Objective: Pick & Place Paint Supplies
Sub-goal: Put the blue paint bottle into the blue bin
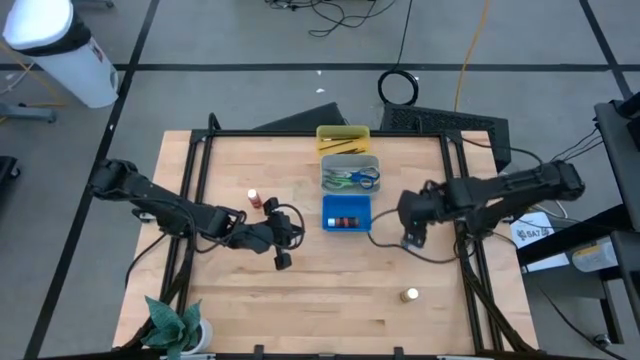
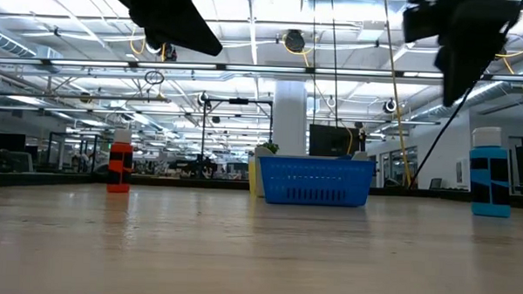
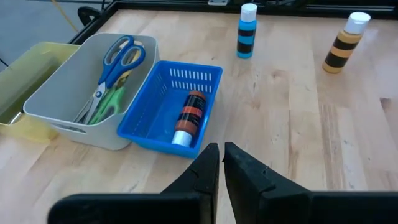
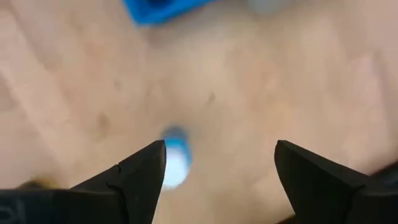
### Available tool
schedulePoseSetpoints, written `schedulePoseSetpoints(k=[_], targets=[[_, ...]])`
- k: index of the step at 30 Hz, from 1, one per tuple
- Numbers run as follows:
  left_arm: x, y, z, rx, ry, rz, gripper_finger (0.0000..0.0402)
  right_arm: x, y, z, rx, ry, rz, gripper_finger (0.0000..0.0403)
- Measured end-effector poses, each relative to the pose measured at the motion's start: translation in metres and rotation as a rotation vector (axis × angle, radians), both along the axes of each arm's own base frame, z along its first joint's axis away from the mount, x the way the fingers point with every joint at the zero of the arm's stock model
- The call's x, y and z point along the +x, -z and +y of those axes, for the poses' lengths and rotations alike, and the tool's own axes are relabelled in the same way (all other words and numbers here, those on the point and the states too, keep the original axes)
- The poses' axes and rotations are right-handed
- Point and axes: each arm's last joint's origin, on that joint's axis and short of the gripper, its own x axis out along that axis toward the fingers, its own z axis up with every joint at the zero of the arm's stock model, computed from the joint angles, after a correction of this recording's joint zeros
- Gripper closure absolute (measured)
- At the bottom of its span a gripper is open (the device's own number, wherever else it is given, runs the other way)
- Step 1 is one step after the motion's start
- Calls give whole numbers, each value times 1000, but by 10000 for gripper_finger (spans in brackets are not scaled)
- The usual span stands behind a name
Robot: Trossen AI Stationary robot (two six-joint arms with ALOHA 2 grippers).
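My right gripper [image 4: 221, 168] is open and hangs above the blue paint bottle [image 4: 176, 158], which stands upright on the table [image 2: 491, 172], nearer one finger than the other. My left gripper [image 3: 222, 152] is shut, empty, and raised left of the blue tray [image 1: 283, 240]. A red-and-black bottle [image 3: 189, 118] lies on its side in the blue tray [image 3: 143, 112]. Blue and green scissors [image 3: 115, 68] lie in the grey tray [image 1: 350, 175]. A red bottle [image 2: 120, 164] and a brown-striped bottle [image 3: 345, 43] stand on the table. I see brushes in the yellow tray.
The yellow tray [image 1: 343, 138], grey tray and blue tray sit in a row at the table's far middle. A green plant [image 1: 175, 325] stands at the near left corner. Cables trail from both arms across the wood. Bare wood lies between the trays and the near edge.
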Motion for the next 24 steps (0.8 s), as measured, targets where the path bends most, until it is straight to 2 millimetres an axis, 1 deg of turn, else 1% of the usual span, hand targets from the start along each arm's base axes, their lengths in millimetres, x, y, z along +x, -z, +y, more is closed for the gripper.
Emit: schedulePoseSetpoints(k=[2,5,10,13,17,24], targets=[[0,0,0,-3,-2,-2,364,-5,1,11,31,15,26,120],[2,3,1,-3,-9,4,364,-8,2,24,44,20,32,120],[6,5,1,-5,-13,-1,364,-7,7,38,48,22,46,122],[6,6,2,-10,-13,5,364,-7,17,41,37,20,86,122],[6,6,2,-10,-14,6,364,-9,32,40,21,19,134,122],[6,5,2,-10,-14,2,364,-8,49,40,30,5,114,122]])
